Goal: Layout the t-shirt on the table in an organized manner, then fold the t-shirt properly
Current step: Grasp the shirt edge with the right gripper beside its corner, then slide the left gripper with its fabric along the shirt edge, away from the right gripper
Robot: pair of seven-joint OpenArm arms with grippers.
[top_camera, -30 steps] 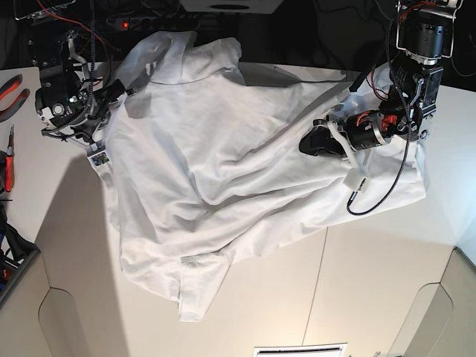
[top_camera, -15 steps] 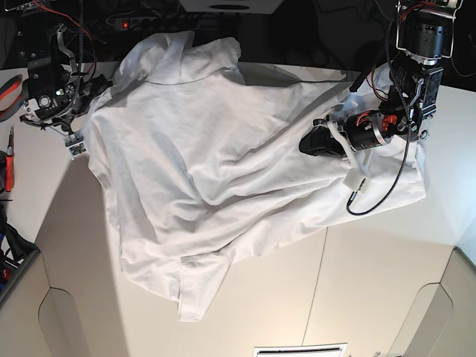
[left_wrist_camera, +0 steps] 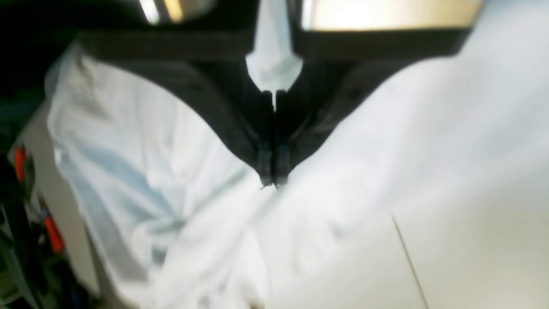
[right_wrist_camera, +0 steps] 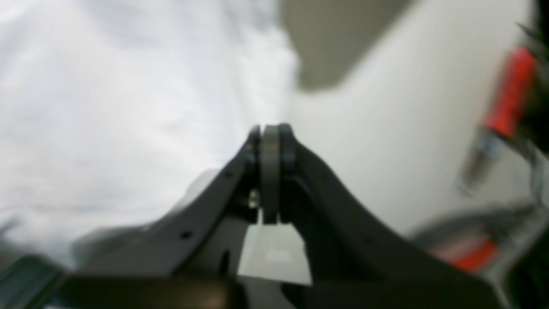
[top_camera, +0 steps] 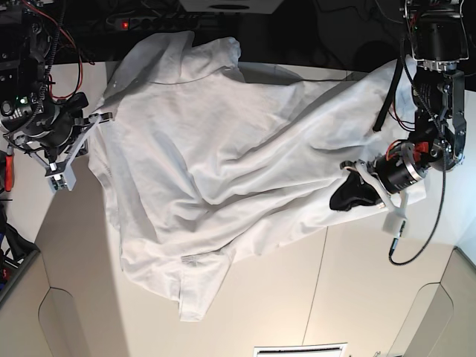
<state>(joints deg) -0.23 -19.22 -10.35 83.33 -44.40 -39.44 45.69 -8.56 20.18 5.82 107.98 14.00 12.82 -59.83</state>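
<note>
The white t-shirt (top_camera: 208, 149) lies crumpled and wide across the off-white table (top_camera: 372, 282), its upper part hanging past the far edge. My left gripper (top_camera: 338, 201) is above the shirt's lower right hem. In the left wrist view the left gripper (left_wrist_camera: 270, 182) is shut, its tips above the shirt (left_wrist_camera: 150, 171). My right gripper (top_camera: 93, 117) is raised by the shirt's left edge. In the right wrist view the right gripper (right_wrist_camera: 270, 128) is shut beside the shirt (right_wrist_camera: 107, 107).
Red-handled tools (top_camera: 7, 167) lie at the table's left edge and show blurred as red tools (right_wrist_camera: 510, 94) in the right wrist view. Cables and a power strip (top_camera: 149, 22) run behind the table. A dark seam (top_camera: 318, 282) crosses the bare table front.
The right gripper moved left and the shirt's left edge stretched out after it. The left gripper rose and moved to the right, over the shirt's lower right hem.
</note>
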